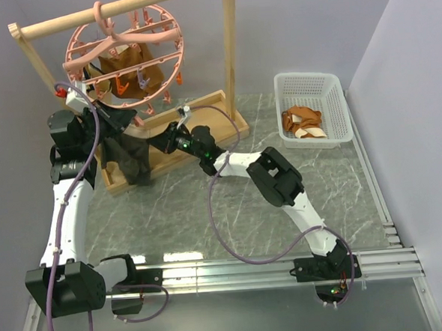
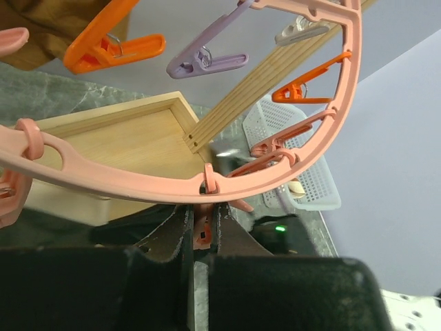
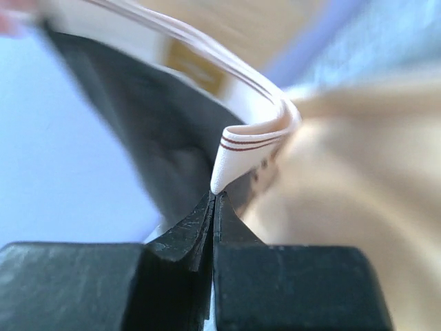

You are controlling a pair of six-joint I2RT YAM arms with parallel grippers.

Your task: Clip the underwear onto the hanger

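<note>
Underwear [image 1: 126,152] pinched at the waistband by my right tool, just below the hanger's near rim.

My right tool [image 3: 213,198] is clenched on a folded edge of the pale waistband [image 3: 255,141]. The band rises straight out of the tips, and the dark fabric spreads behind it and to the left. From above, the briefs hang as a dark drape under the lower left rim of the hanger [image 1: 70,61], which hooks over the top rod of the wooden rack [image 1: 133,9]. The drape lies between my two tools: the left at its upper left, the right at its right edge. My left tool [image 2: 202,210] is clamped on a small pink clip [image 2: 201,234] hanging directly under the ring. I cannot tell whether any fabric sits in that clip.
</note>
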